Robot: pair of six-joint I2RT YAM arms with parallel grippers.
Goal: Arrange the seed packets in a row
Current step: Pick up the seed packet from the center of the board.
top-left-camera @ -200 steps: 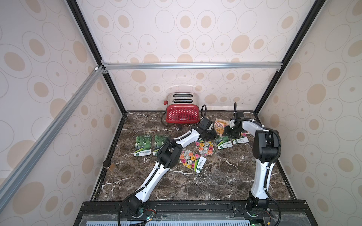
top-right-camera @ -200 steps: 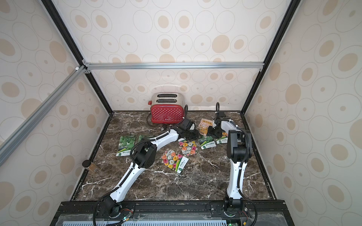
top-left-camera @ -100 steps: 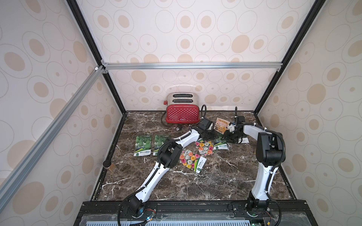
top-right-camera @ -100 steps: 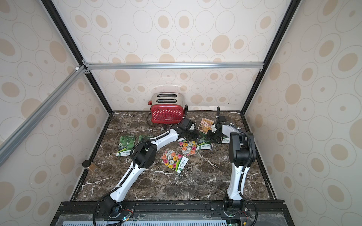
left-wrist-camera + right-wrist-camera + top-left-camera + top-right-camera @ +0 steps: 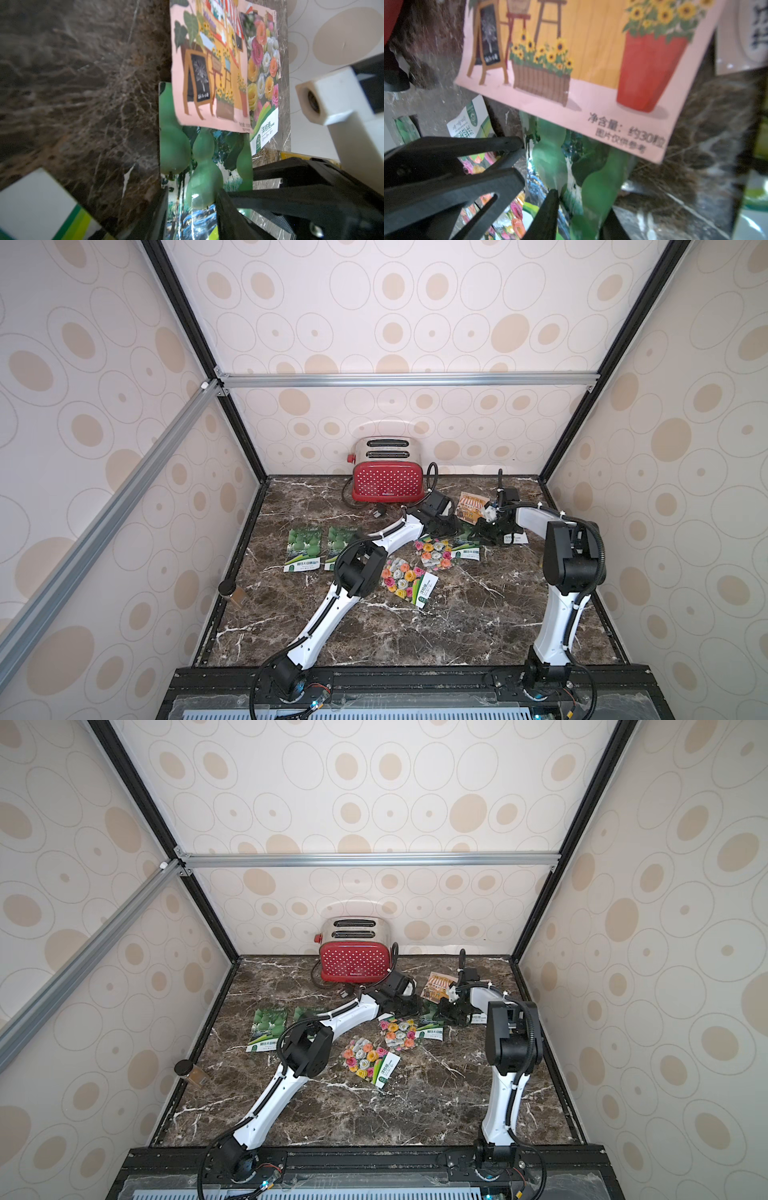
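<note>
A green gourd seed packet (image 5: 467,549) (image 5: 204,149) (image 5: 550,158) lies at the back right, its far end under an orange-pink shop-print packet (image 5: 471,506) (image 5: 207,72) (image 5: 591,52). My left gripper (image 5: 451,529) (image 5: 192,207) is open, its tips at one end of that gourd packet. My right gripper (image 5: 478,531) (image 5: 581,214) stands narrowed round the packet's side; one finger is hidden behind it, so a pinch is unclear. Two gourd packets (image 5: 304,549) lie at the left, two flower packets (image 5: 409,580) mid-table. Another flower packet (image 5: 262,68) lies beside the shop packet.
A red toaster (image 5: 388,485) with its black cable stands against the back wall. A small jar with a dark lid (image 5: 227,588) sits at the left table edge. The two grippers' fingers are nearly touching over the gourd packet.
The right gripper has come slightly toward the front, still by the packets at the back right, and its jaws have narrowed. The left gripper has stayed where it was.
</note>
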